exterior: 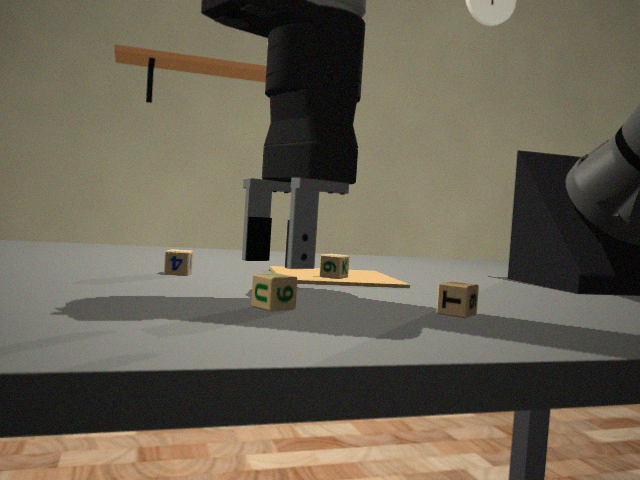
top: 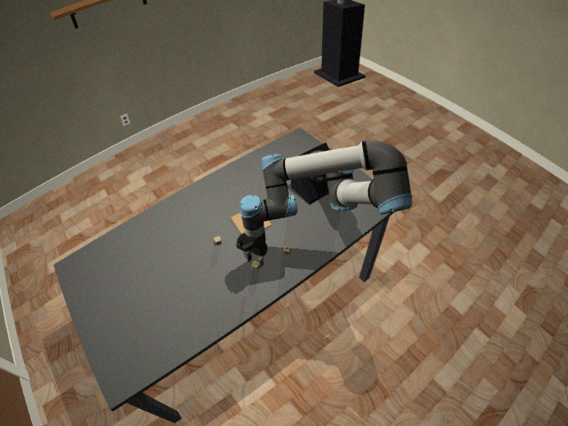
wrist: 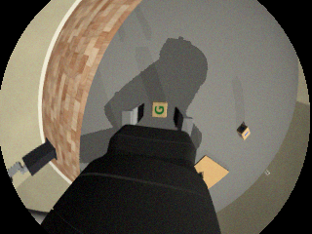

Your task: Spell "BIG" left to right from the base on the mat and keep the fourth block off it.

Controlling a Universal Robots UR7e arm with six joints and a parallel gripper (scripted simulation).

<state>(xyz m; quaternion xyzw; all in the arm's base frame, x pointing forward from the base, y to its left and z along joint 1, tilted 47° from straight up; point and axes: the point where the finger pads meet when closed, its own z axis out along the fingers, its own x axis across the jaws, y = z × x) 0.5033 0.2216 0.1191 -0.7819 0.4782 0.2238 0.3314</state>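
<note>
A wooden block [top: 255, 264] [exterior: 273, 291] [wrist: 159, 109] with a green G on its top face lies on the table, off the mat; its sides show a U and a 6. My gripper [top: 253, 257] [exterior: 279, 256] [wrist: 159, 111] is open and empty, hanging right above this block with a finger on either side. The tan mat [top: 237, 221] [exterior: 369, 279] [wrist: 211, 171] lies flat just behind it. A block [exterior: 334, 265] showing a green 6 and K sits on the mat; the arm hides it in the top view. A block [top: 217, 240] [exterior: 178, 261] [wrist: 245, 132] with a blue 4 lies off the mat. A block [top: 287, 249] [exterior: 456, 298] with a black T lies off the mat.
The dark grey table [top: 138, 297] [exterior: 129, 335] carries everything. The robot's black base [top: 309, 190] [exterior: 547, 232] stands behind the mat at the table's far end. The table's front edge runs close to the T block.
</note>
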